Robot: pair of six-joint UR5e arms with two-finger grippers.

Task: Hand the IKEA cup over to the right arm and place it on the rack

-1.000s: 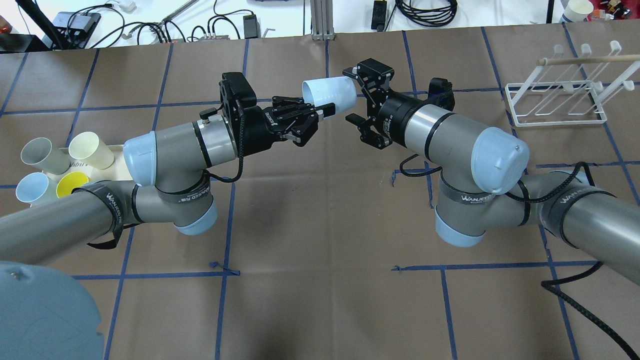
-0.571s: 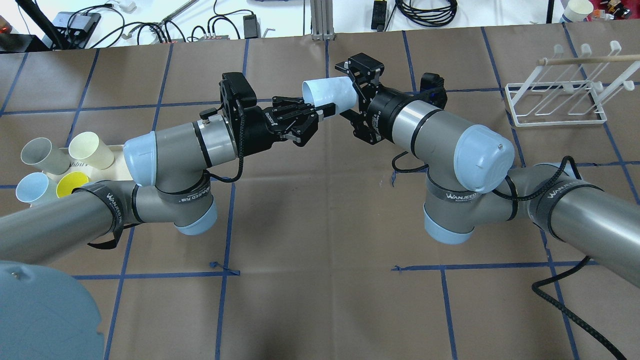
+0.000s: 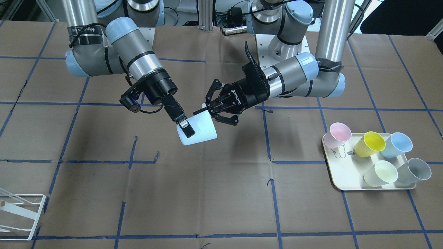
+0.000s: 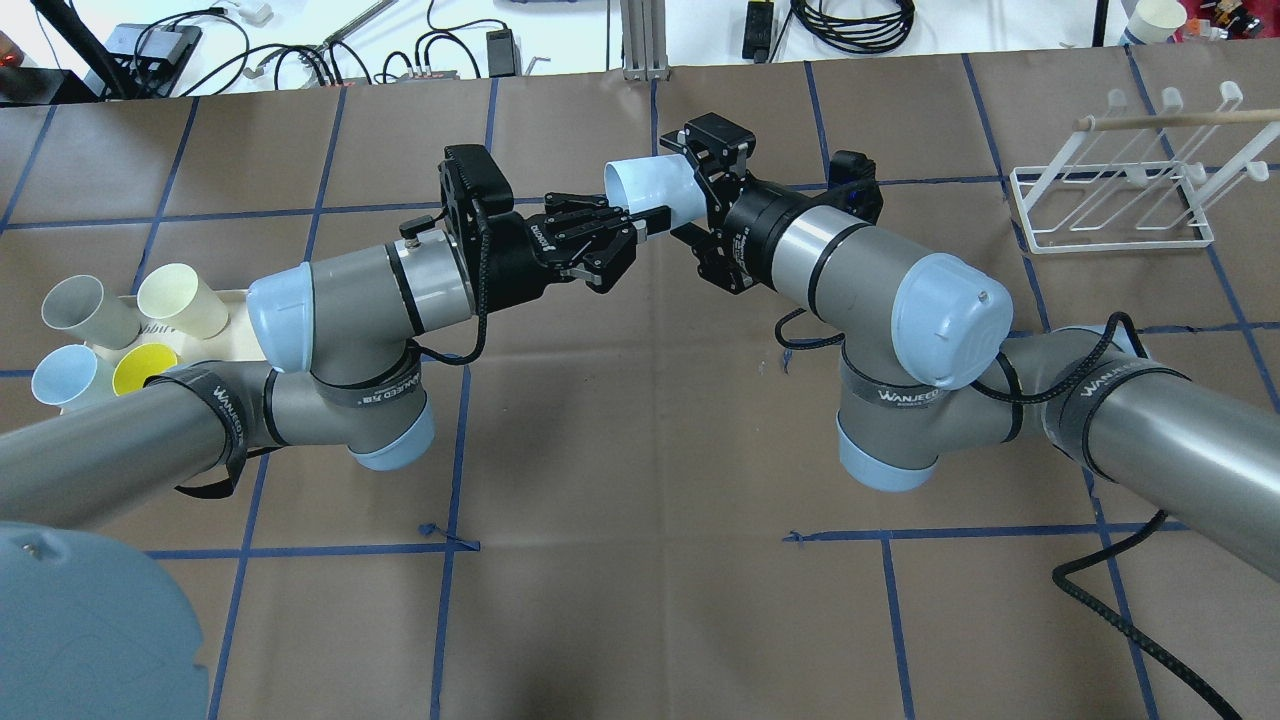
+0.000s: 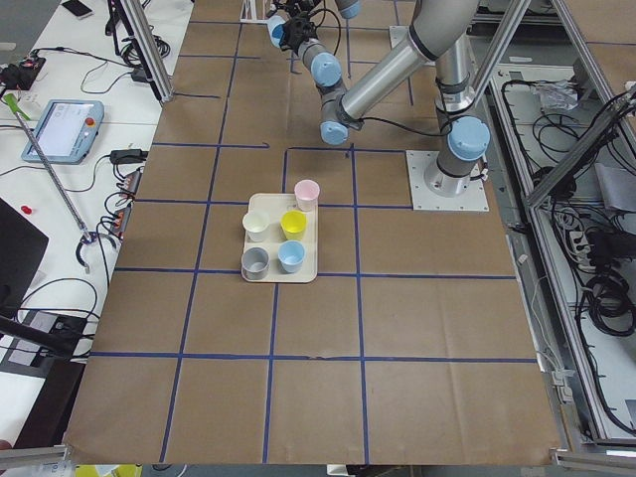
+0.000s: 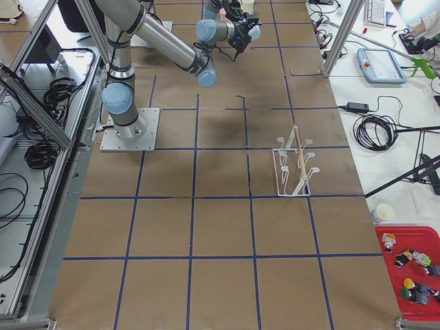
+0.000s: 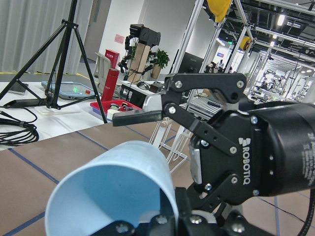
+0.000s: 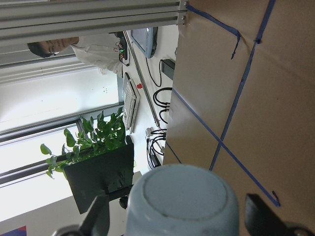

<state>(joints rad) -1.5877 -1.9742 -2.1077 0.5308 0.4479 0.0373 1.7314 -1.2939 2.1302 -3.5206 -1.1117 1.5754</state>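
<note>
Holding the pale-blue cup (image 4: 650,185) on its side above the middle of the desk (image 4: 640,450), the left end effector (image 4: 645,218) is pinched onto the rim. The left wrist view shows one finger inside the mouth and one outside. That grip leaves the cup's closed bottom and most of its wall free and pointed towards the right arm (image 4: 870,280). This is presumably why it is held this way, since the receiver gets bare wall to take hold of.

The right end effector (image 4: 695,190) has its jaws spread wide and set either side of the cup's bottom end. In its own wrist camera the bottom of the cup (image 8: 182,206) sits centred between the two fingers (image 8: 93,219), with a gap on each side, so it grips nothing yet. Seen from across the desk, one finger lies over the cup's wall, but contact cannot be told there.

The handover looks about half set up. The next step is probably for the right jaws to close on the wall before the left lets go, because releasing too soon would drop the cup onto the desk. The rack (image 4: 1110,210) stands well apart on the right arm's side, within that arm's reach by the look of it. A tray (image 3: 346,176) of spare cups (image 3: 370,143) sits on the left arm's side.
</note>
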